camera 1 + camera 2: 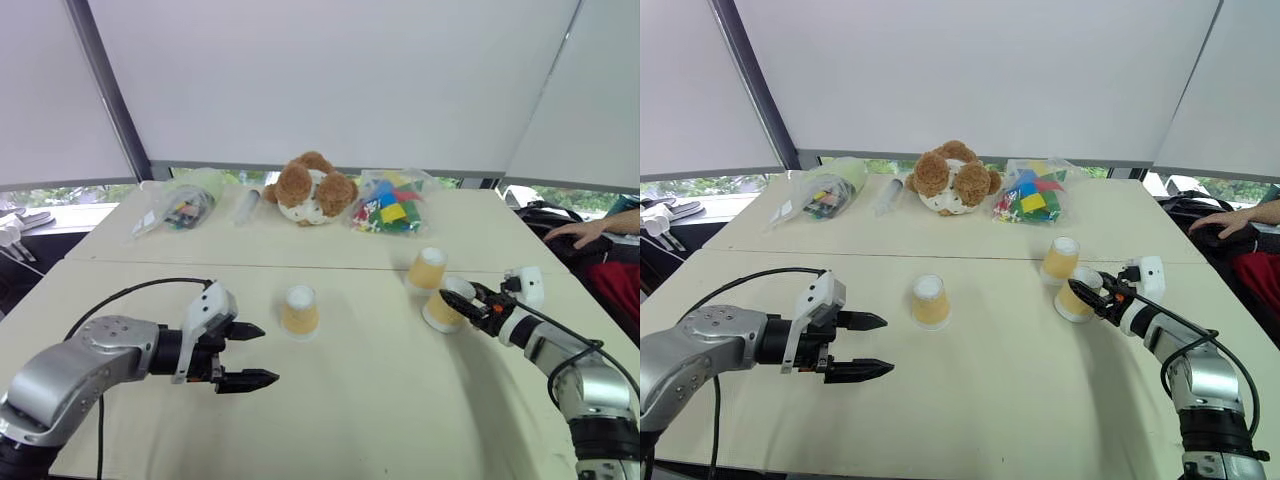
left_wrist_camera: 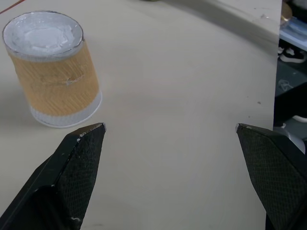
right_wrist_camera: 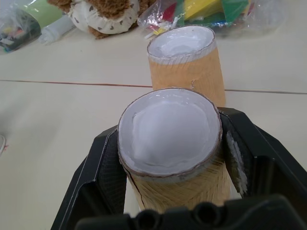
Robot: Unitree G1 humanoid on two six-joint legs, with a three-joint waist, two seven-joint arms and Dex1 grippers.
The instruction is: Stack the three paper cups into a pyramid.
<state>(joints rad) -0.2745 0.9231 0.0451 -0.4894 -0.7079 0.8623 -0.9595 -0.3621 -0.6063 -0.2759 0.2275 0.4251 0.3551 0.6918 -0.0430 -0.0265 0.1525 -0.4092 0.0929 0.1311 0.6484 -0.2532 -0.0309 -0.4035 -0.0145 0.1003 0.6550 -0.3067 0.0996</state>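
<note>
**Right gripper clamped on one cup, two cups standing free**

From my remote seat, some things stay unclear. A person's hand enters at the table's far right edge, the rest cut off by the frame. The contents of two clear bags at the back are hard to read: one shows dark small items and something green, the other holds bright coloured pieces. A slim syringe-like tube lies between the first bag and the plush toy; I cannot say exactly what it is.

I count three paper cups, all upside down with the white base on top, yellow-orange ribbed walls, and a white band at the rim against the table.

The first cup stands alone near the table's middle, ahead of my left gripper, whose fingers are spread wide with nothing between them, well apart from that cup.

The second cup stands right of centre, near the seam in the tabletop.

The third cup sits just beside the second, slightly tilted, and my right gripper has its fingers pressed against both sides of it. Whether its rim has left the table I cannot tell.

No cup rests on another yet.
</note>
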